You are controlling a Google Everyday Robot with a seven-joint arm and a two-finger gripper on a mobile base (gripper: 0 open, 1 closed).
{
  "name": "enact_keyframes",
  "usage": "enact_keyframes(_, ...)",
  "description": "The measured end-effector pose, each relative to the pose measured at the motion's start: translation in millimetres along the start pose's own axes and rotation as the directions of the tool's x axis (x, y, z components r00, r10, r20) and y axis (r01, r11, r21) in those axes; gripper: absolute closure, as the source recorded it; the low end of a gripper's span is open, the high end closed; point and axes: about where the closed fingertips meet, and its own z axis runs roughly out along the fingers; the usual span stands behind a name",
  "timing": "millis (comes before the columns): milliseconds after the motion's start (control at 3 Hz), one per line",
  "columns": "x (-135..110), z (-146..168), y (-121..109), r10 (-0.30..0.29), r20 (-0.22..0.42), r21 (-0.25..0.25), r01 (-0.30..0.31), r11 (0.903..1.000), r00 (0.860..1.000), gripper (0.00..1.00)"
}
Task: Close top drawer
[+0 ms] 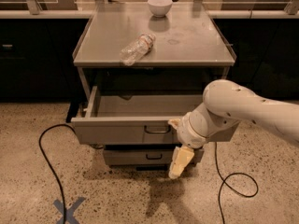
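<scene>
Nearest on the speckled floor is a blue tape cross (68,209), with a black cable (46,155) looping past it on one side and a second cable (239,185) curling on the other. Just beyond, the robot's white arm (243,111) reaches in from the right and its yellowish pincer (179,158) hangs at the cabinet front, low against the lower drawer (140,156) and just right of the dark loop handle (157,129); the pincer is apart. The top drawer (117,130) stands pulled well out from the cabinet, its broad shallow tray showing and apparently holding nothing (the back corners lie in shadow). Above and behind, the grey tabletop (187,45) carries a plastic bottle (136,49) on its side and, at the far edge, a white bowl (160,6). By my reading the approach is made and the push just begun: nearly the whole travel of the drawer is left to close.
</scene>
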Motion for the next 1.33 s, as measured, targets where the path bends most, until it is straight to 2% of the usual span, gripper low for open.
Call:
enact_keyframes(333, 10, 1, -5, 0.029, 0.008, 0.016, -0.029, 0.9995, 1.000, 0.00)
enact_keyframes(667, 12, 0, -22, 0.029, 0.008, 0.023, -0.029, 0.9993, 1.000, 0.00)
enact_keyframes(1000, 5, -8, -83, 0.021, 0.003, 0.032, -0.021, 0.9993, 1.000, 0.00)
enact_keyframes(1333, 5, -8, -82, 0.022, 0.004, 0.031, -0.022, 0.9993, 1.000, 0.00)
